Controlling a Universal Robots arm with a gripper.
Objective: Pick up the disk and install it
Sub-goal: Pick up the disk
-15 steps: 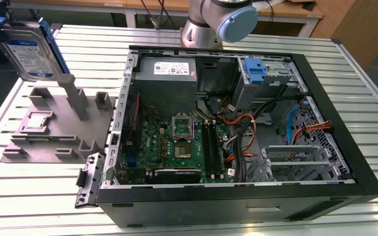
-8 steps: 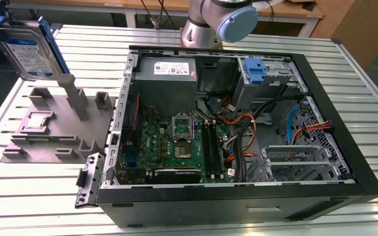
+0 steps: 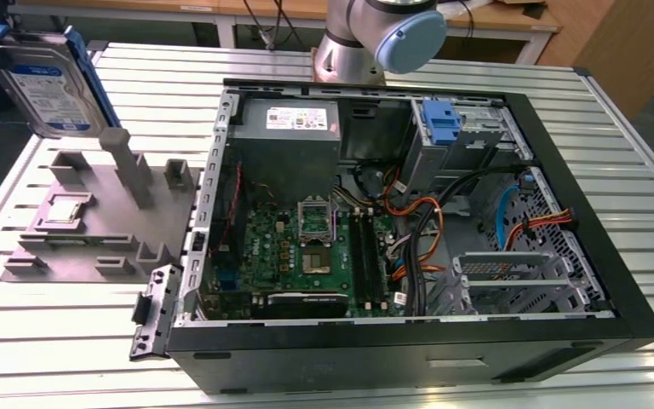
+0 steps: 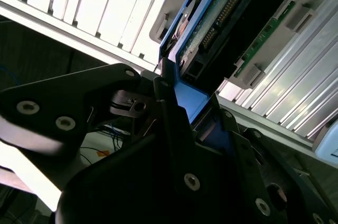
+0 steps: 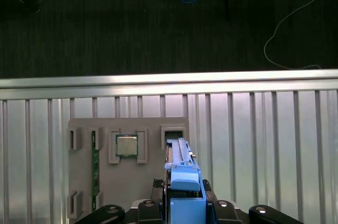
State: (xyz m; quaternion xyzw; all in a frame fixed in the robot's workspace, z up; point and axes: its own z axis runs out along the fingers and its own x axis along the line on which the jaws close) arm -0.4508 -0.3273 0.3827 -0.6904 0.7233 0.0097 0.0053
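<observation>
The claw point(image 4: 193, 113) is shut on the disk point(image 4: 211, 18). In the second wrist view its black fingers point(image 4: 169, 115) press on the blue frame at one end of the disk, one on each side.

In the exterior view the disk point(image 3: 48, 85) hangs up in the air at the far left. It stands on its edge, a little tilted, and its white-and-blue label faces the camera. It touches nothing below it. Under it, on the table point(image 3: 65, 341), lies a grey holder tray point(image 3: 88, 247) with slots and a tall grey post point(image 3: 134, 166). The low end of the disk is near the top of the post, but apart from it.

The first wrist view looks straight down along the disk point(image 5: 182, 182). The blue frame hangs over an empty slot in the tray point(image 5: 132, 187). A small square chip point(image 5: 127, 145) sits in the next slot, and a thin green card point(image 5: 95, 160) stands in a slot on the far side of the chip.

The open computer case point(image 3: 418, 328) lies on the table just beside the tray, on the exterior view's right. Inside it are a green board point(image 3: 304, 247), a grey metal box with a white sticker point(image 3: 293, 128) and a tall blue bracket point(image 3: 441, 119). The disk is well apart from the case, not in it. The arm's base point(image 3: 378, 34) stands behind the case.
</observation>
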